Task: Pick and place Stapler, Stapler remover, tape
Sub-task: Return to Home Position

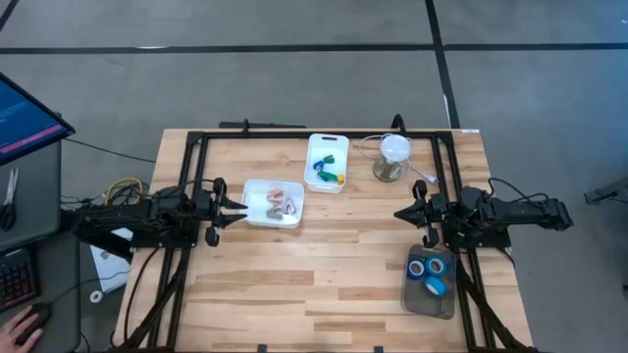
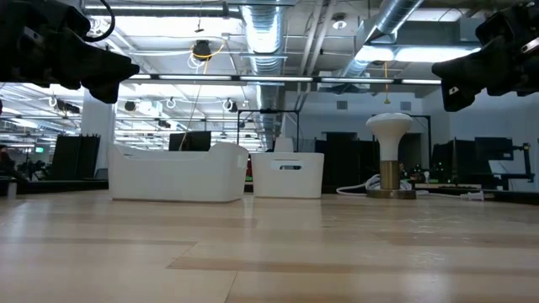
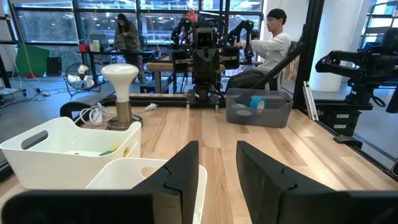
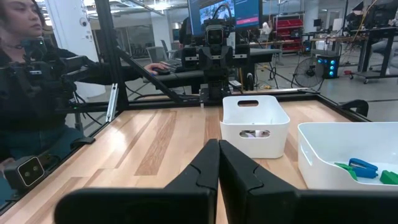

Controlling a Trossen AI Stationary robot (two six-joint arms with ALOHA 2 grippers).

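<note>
So both arms are parked out at the sides of the table [image 1: 324,284], and neither is holding anything. The left gripper [image 1: 241,209] sits mid-left in the top-down shot with its fingers spread apart. Its tips are just beside the left wall of the lower white bin [image 1: 257,186]. The right gripper [image 1: 398,213] is mid-right, pinched closed on nothing.

There are three tape rolls [image 1: 433,285], all bright blue and all in the dark see-through bin [image 1: 422,306] at lower right. That puts them below the right gripper in the frame and a bit further right, near it but not touching. Two sit side by side at the bin's upper end and the third is below them. They look to be lying flat with the holes facing up. The bin's long axis runs top to bottom.

The staplers [image 1: 320,169] are in the upper white bin [image 1: 316,140] at top centre, between the two grippers and above them. I can make out green, blue and yellow-green bits, so probably three, but they're bunched up. That bin also runs top to bottom.

The pink, grey and pale lilac staple removers [image 1: 278,199] are in the lower bin. I can't get a sure count or see which way they point.

A white-topped lamp [image 1: 393,149] stands just right of the upper bin.
</note>
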